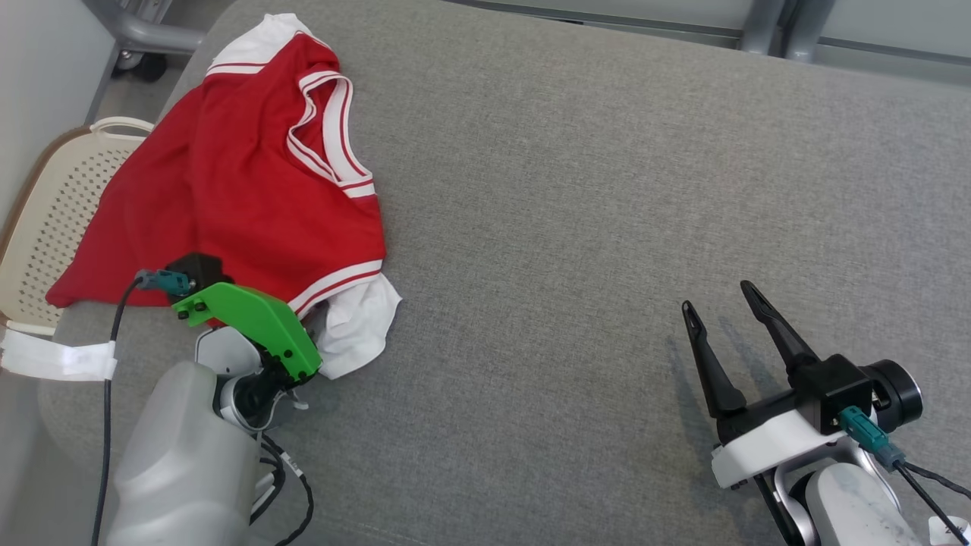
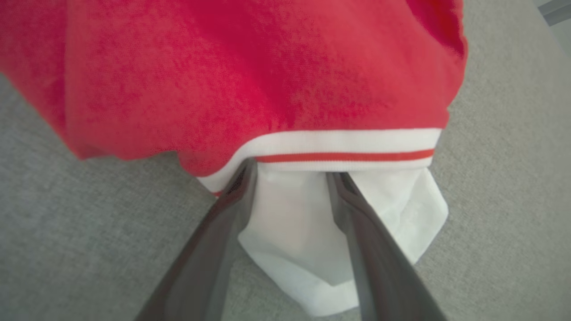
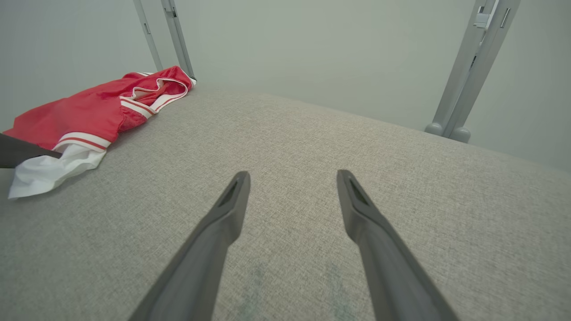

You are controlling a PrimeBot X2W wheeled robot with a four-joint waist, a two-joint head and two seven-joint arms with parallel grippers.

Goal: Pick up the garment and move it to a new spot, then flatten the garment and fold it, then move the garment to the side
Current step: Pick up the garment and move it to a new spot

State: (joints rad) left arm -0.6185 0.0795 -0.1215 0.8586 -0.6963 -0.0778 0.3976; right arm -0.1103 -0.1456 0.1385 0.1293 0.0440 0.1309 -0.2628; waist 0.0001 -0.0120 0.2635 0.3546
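Pick-up step: the left gripper [image 2: 291,173], jaws wide, straddles the white sleeve [image 2: 290,232] of the red garment [image 1: 227,205], so next it likely must close and lift.

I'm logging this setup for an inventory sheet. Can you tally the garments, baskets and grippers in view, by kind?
Red-and-white jersey: 1
Cream perforated basket: 1
Grippers: 2, the left gripper and the right gripper
Total: 4
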